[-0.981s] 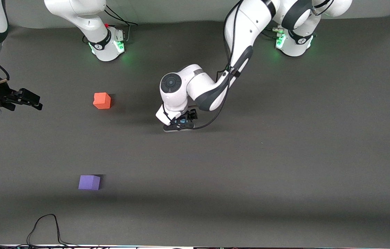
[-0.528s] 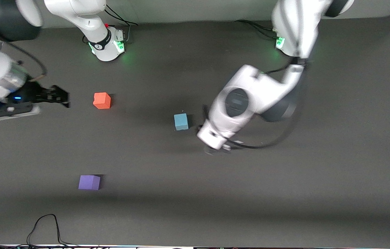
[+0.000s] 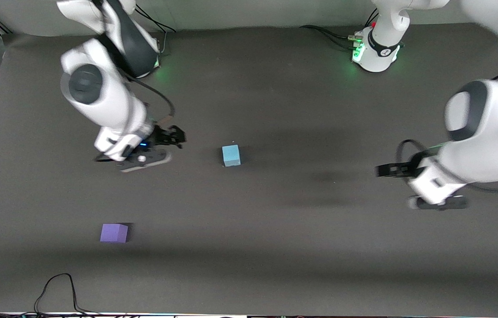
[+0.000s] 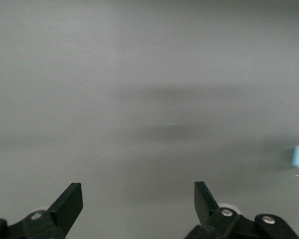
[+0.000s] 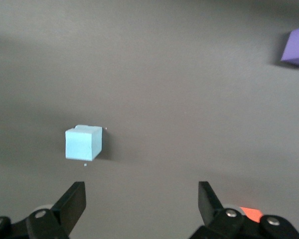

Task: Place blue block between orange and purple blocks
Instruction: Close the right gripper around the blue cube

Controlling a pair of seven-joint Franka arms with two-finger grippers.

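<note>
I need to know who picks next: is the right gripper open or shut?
Open. The right gripper is empty, its fingers spread wide in the right wrist view, over the table beside the blue block.

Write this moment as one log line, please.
light blue foam cube: free on dark table | violet cube: nearer camera | right hand: open, over table | left hand: open

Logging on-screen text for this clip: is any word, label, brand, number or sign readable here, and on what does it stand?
None can be read.
blue block: plain faces, no print.
purple block: plain.
orange block: only a corner shows, no print visible.
right claw and left claw: open, no marking legible.
arm bases: a dark band with a mark too small to read.
</note>
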